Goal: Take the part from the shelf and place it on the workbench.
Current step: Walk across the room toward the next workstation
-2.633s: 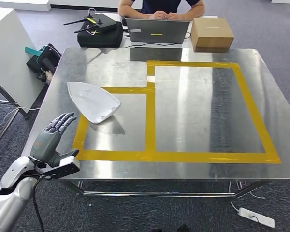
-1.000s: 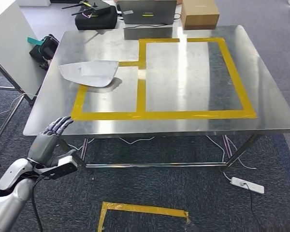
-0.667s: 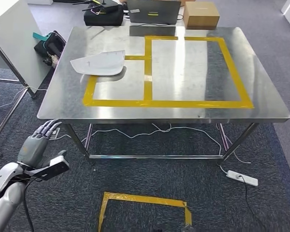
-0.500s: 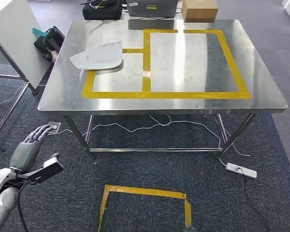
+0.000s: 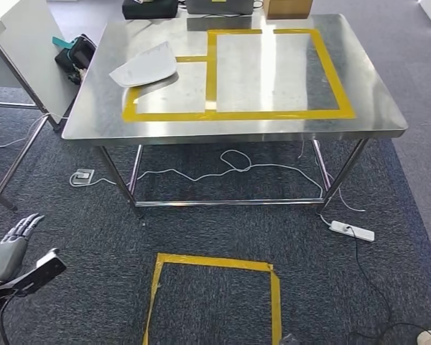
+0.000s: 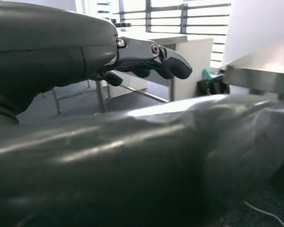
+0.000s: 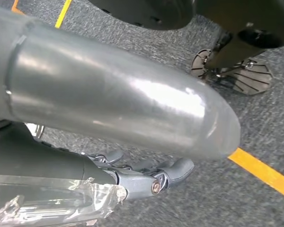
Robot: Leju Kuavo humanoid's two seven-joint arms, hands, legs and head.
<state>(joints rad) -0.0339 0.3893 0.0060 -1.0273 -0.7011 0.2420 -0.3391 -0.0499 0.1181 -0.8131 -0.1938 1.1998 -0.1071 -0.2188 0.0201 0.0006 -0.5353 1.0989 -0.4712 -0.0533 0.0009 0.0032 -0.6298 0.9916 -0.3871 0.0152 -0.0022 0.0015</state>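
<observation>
Steel workbench point(image 5: 376, 108) carries flat white teardrop part point(image 5: 144, 66); left robot hand point(image 5: 7, 243) spread, empty.

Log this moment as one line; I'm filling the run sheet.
part: on workbench, overlapping yellow tape | left hand: empty, fingers extended, low over carpet | right hand: empty, near floor
</observation>
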